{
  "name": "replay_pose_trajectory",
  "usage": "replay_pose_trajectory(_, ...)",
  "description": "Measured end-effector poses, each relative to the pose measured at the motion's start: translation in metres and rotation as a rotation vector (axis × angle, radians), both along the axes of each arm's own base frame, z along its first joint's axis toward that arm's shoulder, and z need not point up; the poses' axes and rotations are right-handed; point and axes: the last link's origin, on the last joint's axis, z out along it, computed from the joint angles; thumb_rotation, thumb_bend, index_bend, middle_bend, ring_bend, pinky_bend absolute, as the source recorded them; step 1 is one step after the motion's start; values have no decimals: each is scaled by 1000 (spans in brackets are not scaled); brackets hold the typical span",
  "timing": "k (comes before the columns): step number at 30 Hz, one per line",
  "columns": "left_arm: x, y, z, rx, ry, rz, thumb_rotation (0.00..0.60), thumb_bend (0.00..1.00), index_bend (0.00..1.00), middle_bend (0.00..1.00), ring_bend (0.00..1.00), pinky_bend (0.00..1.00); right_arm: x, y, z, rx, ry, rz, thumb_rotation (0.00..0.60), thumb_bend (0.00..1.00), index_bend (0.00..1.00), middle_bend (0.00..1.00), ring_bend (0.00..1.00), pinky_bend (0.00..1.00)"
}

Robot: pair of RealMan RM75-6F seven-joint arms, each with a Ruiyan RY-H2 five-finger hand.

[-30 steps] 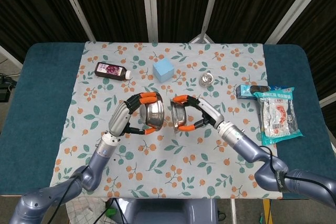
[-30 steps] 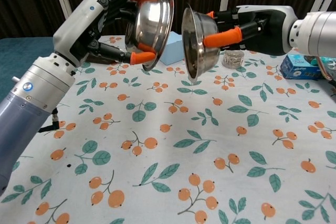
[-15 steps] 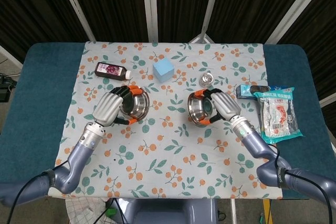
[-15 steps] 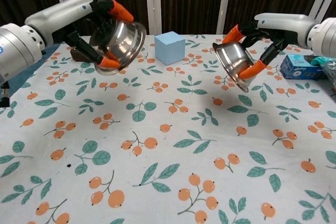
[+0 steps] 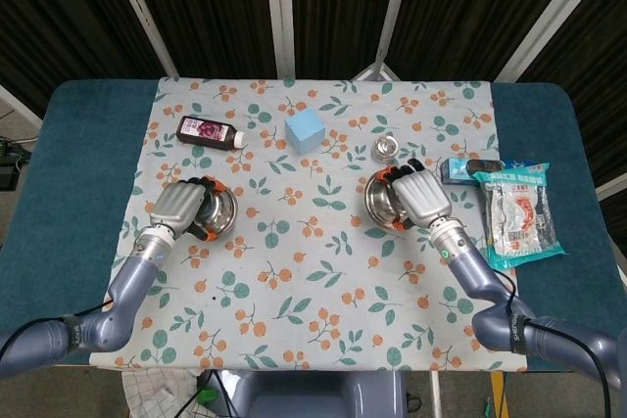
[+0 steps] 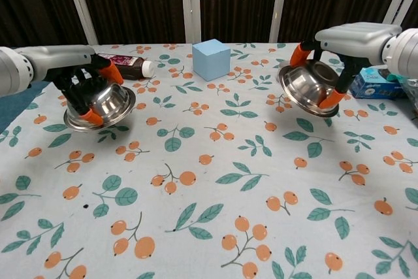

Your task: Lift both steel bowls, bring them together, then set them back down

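My left hand (image 5: 180, 207) (image 6: 85, 93) grips a steel bowl (image 5: 219, 209) (image 6: 103, 104) at the left of the cloth, low over it and nearly level. On the right, my right hand (image 5: 419, 197) (image 6: 320, 57) holds the second steel bowl (image 5: 382, 203) (image 6: 307, 89), tilted and a little above the cloth. The two bowls are far apart. Orange fingertips wrap each rim. Whether the left bowl touches the cloth is not clear.
A blue cube (image 5: 305, 129) (image 6: 210, 59) stands at the back centre, a dark bottle (image 5: 210, 131) (image 6: 128, 65) lies at the back left. A small glass jar (image 5: 385, 150), a blue box (image 5: 460, 170) (image 6: 372, 82) and a snack packet (image 5: 521, 214) sit to the right.
Both bowls were held rim to rim at the centre, then swung apart. Now each has moved outward and down toward the cloth, turning from on edge to nearly upside down.
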Motion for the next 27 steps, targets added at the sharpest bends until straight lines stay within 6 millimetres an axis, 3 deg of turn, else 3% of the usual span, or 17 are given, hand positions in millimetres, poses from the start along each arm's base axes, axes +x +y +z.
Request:
replay_pose_trajectory(9, 4, 6, -18, -58, -24, 22, 600, 0, 295, 190, 169, 290, -8, 1, -11, -1, 99, -34, 600, 112, 465, 289, 366, 84)
replay_pose_trajectory(15, 8, 7, -30, -73, -50, -7, 600, 0, 187, 48, 8, 145, -15, 4, -19, 37, 120, -76, 600, 112, 278, 169, 195, 0)
replay_pose_trajectory(18, 8, 7, -33, -87, -54, -18, 600, 0, 136, 2, 0, 136, -17, 5, -22, 58, 117, -109, 600, 95, 209, 112, 152, 0)
replay_pose_trajectory(27, 16, 1, -35, -120, -92, -51, 600, 0, 75, 0, 0, 101, -12, 7, -25, 63, 80, -151, 600, 26, 46, 39, 94, 0)
